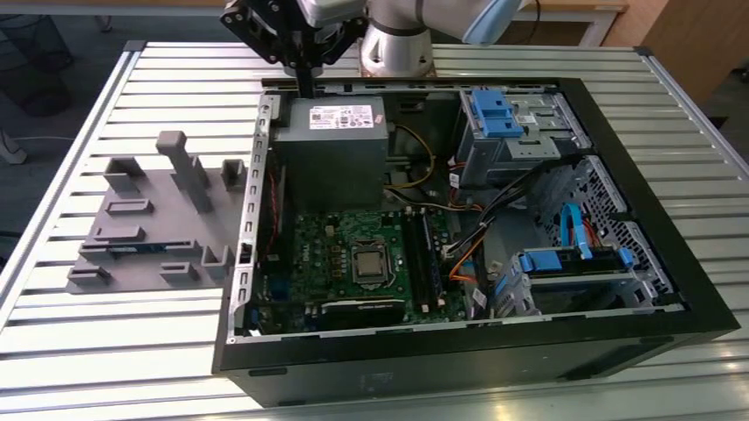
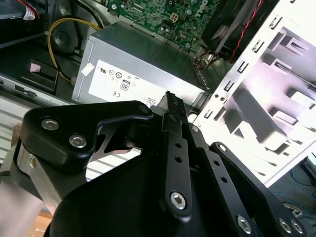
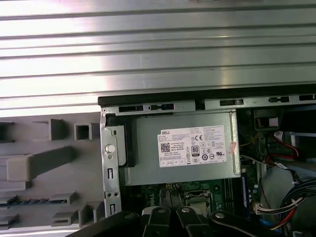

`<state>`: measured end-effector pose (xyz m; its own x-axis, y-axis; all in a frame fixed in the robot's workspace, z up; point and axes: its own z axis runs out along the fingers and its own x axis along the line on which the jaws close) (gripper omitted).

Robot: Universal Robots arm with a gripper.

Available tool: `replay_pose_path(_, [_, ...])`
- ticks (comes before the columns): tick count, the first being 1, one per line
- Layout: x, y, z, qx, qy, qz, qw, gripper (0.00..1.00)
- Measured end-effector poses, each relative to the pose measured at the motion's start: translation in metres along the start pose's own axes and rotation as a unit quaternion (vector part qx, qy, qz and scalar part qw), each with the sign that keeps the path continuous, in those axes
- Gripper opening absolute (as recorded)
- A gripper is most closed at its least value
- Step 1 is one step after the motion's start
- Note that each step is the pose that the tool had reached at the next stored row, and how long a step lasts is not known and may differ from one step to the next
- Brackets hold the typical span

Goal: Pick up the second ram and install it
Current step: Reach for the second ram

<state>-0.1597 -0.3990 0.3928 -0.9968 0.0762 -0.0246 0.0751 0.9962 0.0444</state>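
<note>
The second ram (image 1: 137,250) is a thin blue stick lying in a slot of the grey holder (image 1: 153,219) on the table, at the exterior view's left of the open computer case. The first wrist view shows the ram (image 3: 29,201) in that holder (image 3: 44,163) too. My gripper (image 1: 307,86) hangs over the far edge of the case, above the grey power supply (image 1: 331,140), well away from the ram. Its fingers are shut together with nothing between them, as both wrist views show (image 2: 171,101) (image 3: 167,198). The green motherboard (image 1: 351,254) lies below in the case.
The black case wall (image 1: 468,338) rings the motherboard. Bright-blue drive latches (image 1: 497,114) (image 1: 571,259) and loose cables (image 1: 492,210) sit at the exterior view's right. The slatted metal table (image 1: 117,333) stretches around the case. The holder has upright grey posts (image 1: 175,162).
</note>
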Motion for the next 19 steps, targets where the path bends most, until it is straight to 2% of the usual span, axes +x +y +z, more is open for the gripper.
replay_pose_path(19, [0.0123, -0.0009, -0.0002, 0.0, 0.0, 0.0, 1.0, 0.11])
